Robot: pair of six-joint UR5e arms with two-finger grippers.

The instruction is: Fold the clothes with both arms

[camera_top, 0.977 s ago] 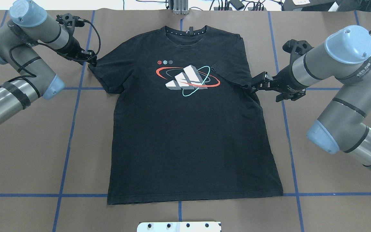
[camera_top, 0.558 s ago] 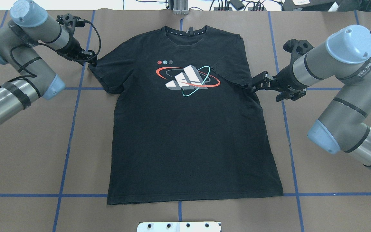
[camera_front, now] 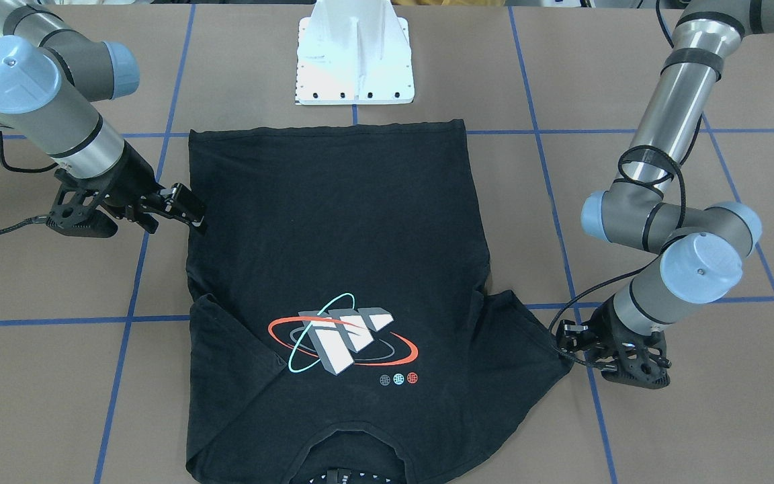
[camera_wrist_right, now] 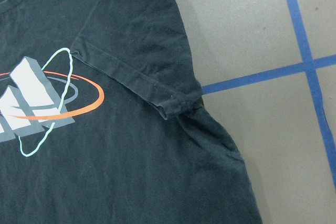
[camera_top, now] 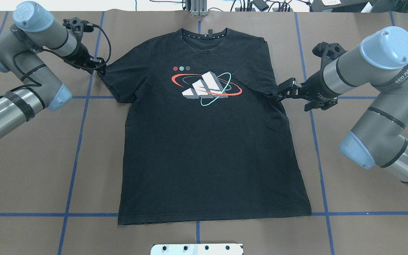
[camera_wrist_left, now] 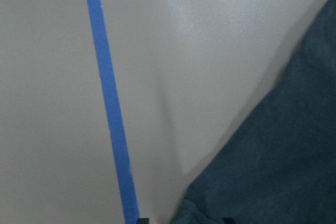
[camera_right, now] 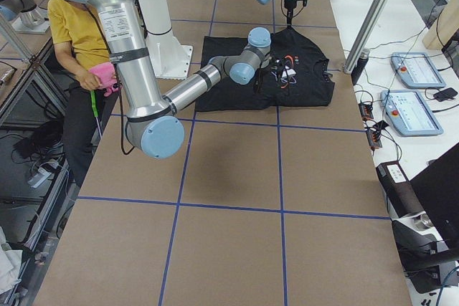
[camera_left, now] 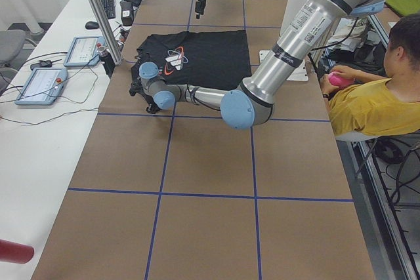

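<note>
The black T-shirt (camera_top: 207, 148) lies flat and face up on the brown table, collar at the far edge in the overhead view. Its sleeve (camera_top: 253, 79) on my right side is folded in over the chest, next to the print (camera_top: 205, 88). My right gripper (camera_top: 282, 92) is open just outside that fold, at the shirt's side edge, and holds nothing. The other sleeve (camera_top: 113, 79) is spread out flat. My left gripper (camera_top: 99, 68) is low at this sleeve's outer tip and open. In the left wrist view the sleeve cloth (camera_wrist_left: 283, 161) reaches between the fingertips.
The white pedestal base (camera_top: 197, 249) stands at the near table edge below the shirt's hem. Blue tape lines (camera_top: 80, 120) cross the table. Cables and plugs (camera_top: 260, 5) lie along the far edge. A seated person in yellow (camera_left: 374, 96) is beside the table.
My left gripper has come down slightly at the sleeve tip. My right gripper has stayed in place. The shirt has not moved.
</note>
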